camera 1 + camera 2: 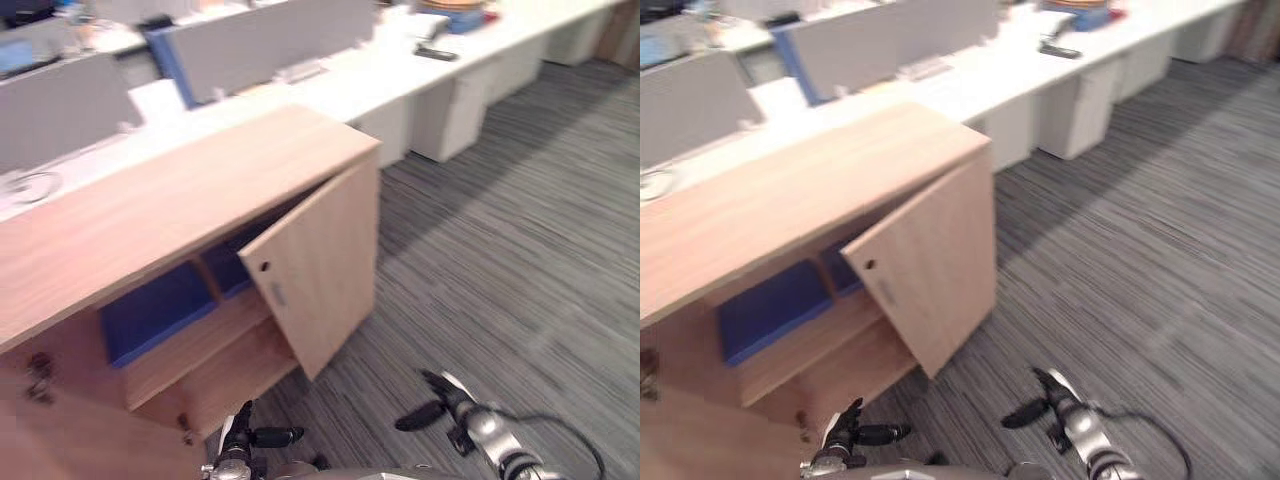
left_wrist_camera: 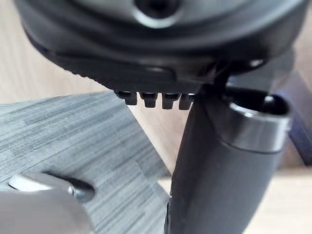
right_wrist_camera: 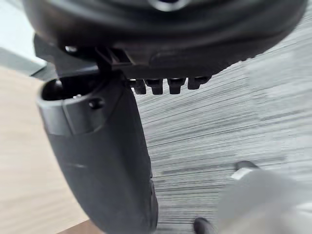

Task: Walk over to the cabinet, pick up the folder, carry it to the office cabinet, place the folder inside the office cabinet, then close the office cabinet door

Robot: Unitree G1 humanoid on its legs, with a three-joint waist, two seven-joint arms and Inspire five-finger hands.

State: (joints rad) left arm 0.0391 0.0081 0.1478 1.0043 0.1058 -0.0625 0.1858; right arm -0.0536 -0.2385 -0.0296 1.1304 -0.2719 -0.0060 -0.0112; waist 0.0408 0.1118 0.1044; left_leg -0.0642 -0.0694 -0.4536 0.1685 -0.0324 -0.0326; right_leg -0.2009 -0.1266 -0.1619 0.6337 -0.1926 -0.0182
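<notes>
- The blue folder is seen inside the office cabinet, centre left, behind its door, which is left ajar.
- At the bottom edge, the left robot hand and right robot hand are held empty, fingers relaxed apart.

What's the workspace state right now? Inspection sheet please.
surface: grey striped carpet; wooden office cabinet ahead.
job's things: cabinet door partly open; blue folder lying on the upper shelf inside, second blue item beside it.
clutter: blurred items on the white desks behind the cabinet.
hands: left hand and right hand low in front of the cabinet, both open and empty.
cables: possible coiled cord on the desk, blurred.
surroundings: grey partitions along the desks.
</notes>
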